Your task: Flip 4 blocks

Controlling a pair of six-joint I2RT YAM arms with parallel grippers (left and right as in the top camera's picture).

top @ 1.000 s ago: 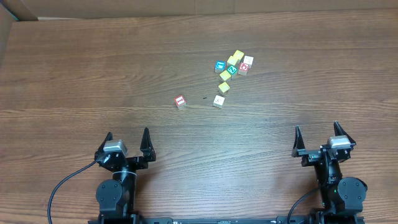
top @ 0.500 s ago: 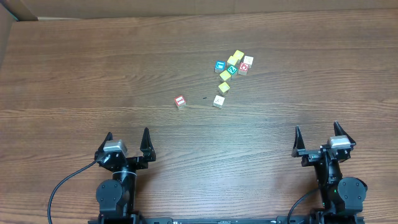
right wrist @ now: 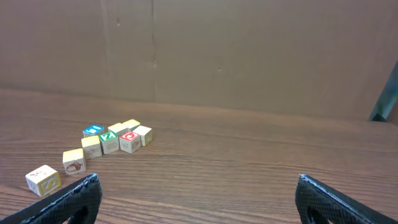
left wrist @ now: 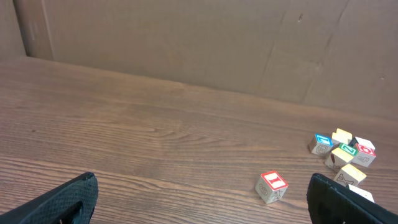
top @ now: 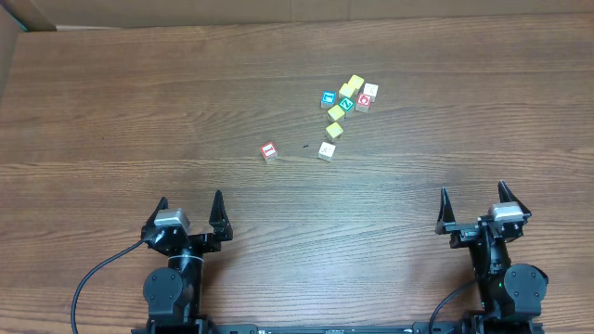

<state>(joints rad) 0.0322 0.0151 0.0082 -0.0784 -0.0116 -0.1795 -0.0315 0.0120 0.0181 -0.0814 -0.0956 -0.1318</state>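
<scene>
I'm looking down on a brown wood-grain table (top: 111, 111) with a cardboard wall (left wrist: 186, 43) standing along its far edge. Both arms sit at the near edge, well apart from everything on the wood. The left gripper (top: 190, 199) has its fingers spread wide over bare table, and the right gripper (top: 473, 189) is spread just as wide, gripping nothing.

The lone red-framed block (top: 268, 150) lies by itself, left of the others, with its red frame facing up. From the left wrist I see it ahead, closer to the right-hand finger (left wrist: 348, 199). The pale-topped block (top: 326, 150) sits near it to the right, and its top mark is too faint to read. The red-marked block (top: 364, 101) and the white block (top: 369, 91) touch each other at the right end of the far cluster.

That cluster also holds the yellow cubes (top: 355, 83), a blue-faced cube (top: 328, 97) and a green-faced cube (top: 345, 105), all packed close. The green one is just beside the red-marked block.
</scene>
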